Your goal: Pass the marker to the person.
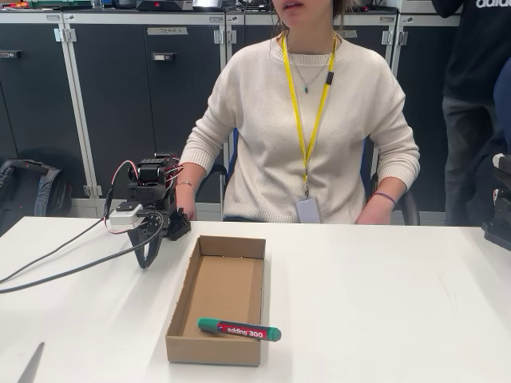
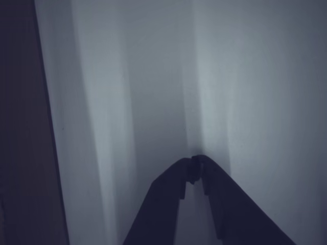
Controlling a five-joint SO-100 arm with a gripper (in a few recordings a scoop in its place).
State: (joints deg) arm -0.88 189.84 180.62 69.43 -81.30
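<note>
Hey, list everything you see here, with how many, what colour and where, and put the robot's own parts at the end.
marker: one, green with red label band, lying across the cardboard box's near right rim
cardboard box: one, brown, open, mid-table
table: one, white
person: one, cream sweater, yellow lanyard, seated behind the table
cabinets: dark, along the back wall
cables: dark, left on the table
arm: one, black, left of the box
end effector: one, dark, tips together, pointing down at the table
</note>
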